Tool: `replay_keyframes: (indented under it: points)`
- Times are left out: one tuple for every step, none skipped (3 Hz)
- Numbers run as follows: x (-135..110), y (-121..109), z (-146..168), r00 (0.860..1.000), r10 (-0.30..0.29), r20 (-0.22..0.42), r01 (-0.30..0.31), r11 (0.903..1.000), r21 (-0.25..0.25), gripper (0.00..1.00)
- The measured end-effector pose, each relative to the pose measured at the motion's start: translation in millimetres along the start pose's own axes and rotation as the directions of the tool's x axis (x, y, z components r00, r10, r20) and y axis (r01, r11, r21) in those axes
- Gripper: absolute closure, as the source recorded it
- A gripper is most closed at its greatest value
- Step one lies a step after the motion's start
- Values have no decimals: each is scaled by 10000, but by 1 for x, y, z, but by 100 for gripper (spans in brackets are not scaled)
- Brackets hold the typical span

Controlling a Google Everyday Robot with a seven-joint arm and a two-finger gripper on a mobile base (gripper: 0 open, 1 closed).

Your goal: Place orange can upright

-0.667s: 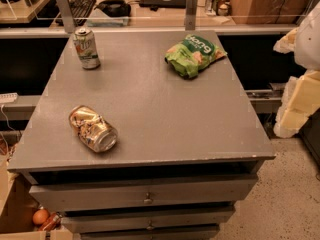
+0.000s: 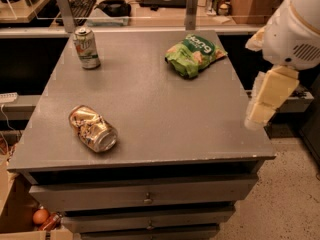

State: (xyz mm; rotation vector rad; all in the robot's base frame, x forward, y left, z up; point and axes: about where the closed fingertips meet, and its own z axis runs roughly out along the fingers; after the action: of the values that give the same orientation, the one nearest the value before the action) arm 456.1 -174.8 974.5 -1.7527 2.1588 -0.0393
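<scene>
The orange can (image 2: 92,128) lies on its side near the front left of the grey table (image 2: 160,114). It is dented, orange-gold with white and brown markings, and its silver top faces the front right. My gripper (image 2: 256,118) hangs off the table's right edge well above tabletop height, far to the right of the can and not touching anything. The white arm (image 2: 295,29) rises above it at the upper right.
A white-and-green can (image 2: 86,47) stands upright at the back left. A green chip bag (image 2: 194,54) lies at the back right. Drawers (image 2: 147,196) sit under the tabletop. A desk with a keyboard (image 2: 82,4) runs behind the table.
The arm and gripper have moved left, closer to the table's right edge. The cans and the bag have not moved.
</scene>
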Motion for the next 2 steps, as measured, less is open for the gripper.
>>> replay_keyframes:
  points:
    - [-62, 2, 36, 9970, -396, 669, 432, 9977, -521, 0]
    - [-138, 8, 75, 9900, -527, 1308, 669, 9921, -1059, 0]
